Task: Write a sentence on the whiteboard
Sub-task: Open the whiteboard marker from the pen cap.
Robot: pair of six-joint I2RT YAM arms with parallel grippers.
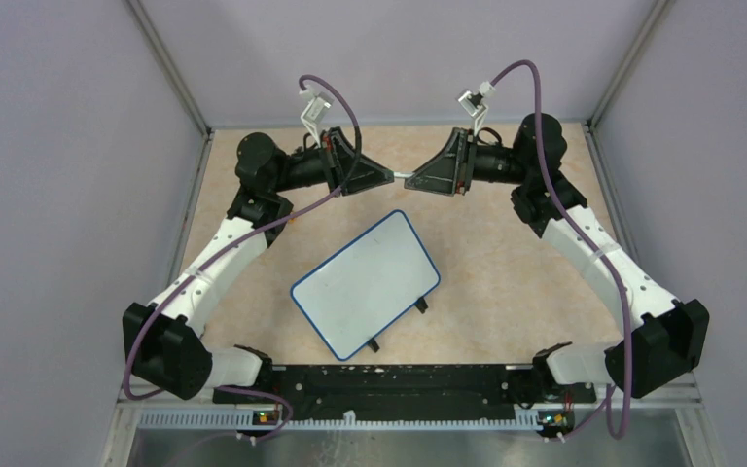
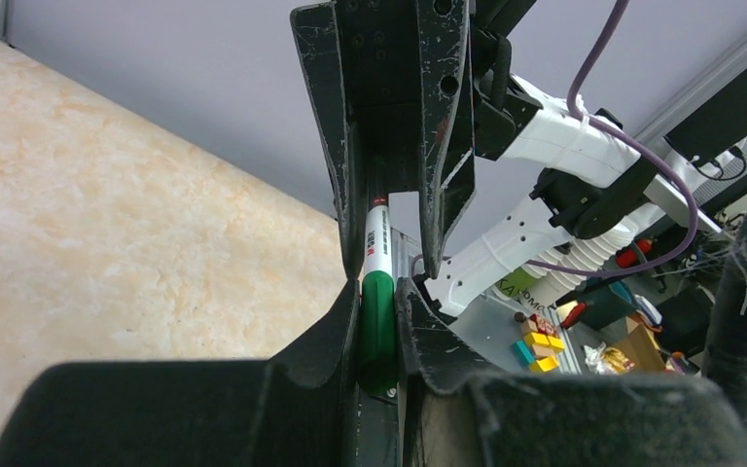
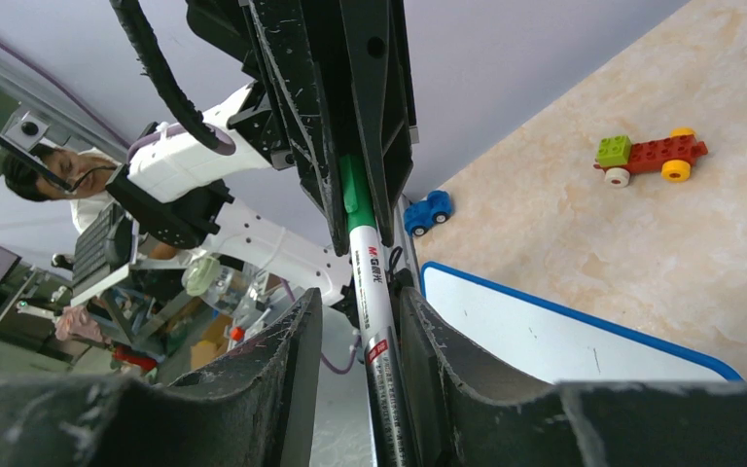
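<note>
Left wrist view, the inspector begins: how stands the left gripper (image 2: 377, 292)?

Operator: Nearly shut, clamped on the green cap (image 2: 377, 341) of the marker (image 2: 376, 243). No gap shows at either pad.

Inspector: And the right gripper (image 3: 360, 297)?

Operator: It is tip to tip with the left one, jaws part open round the white barrel. One finger lies against it, but daylight shows on the other side. I would not call that a grip.

Inspector: The whiteboard (image 1: 365, 284)?

Operator: Lower than the two grippers and toward the bases from them, well apart from both. It lies askew on the table (image 1: 506, 243), with clip feet (image 1: 421, 306) on the long edge nearer the bases. No writing shows on it.

Inspector: Handling?

Operator: I judge it thin, light and stiff, with a slick face. It looks loose on the table, so pen pressure may slide it. Hold it at the rim on a short edge, off the writing area. The marker barrel is smooth too, so grip it squarely at mid-barrel. The cap is on and must be pulled.

Inspector: Obstructions?

Operator: Right wrist view shows a blue toy car (image 3: 428, 211) just beyond the board's corner. A brick-built vehicle (image 3: 647, 156) stands farther off on the table. Neither lies between grippers and board. Cables (image 1: 535, 117) loop above both wrists.
</note>
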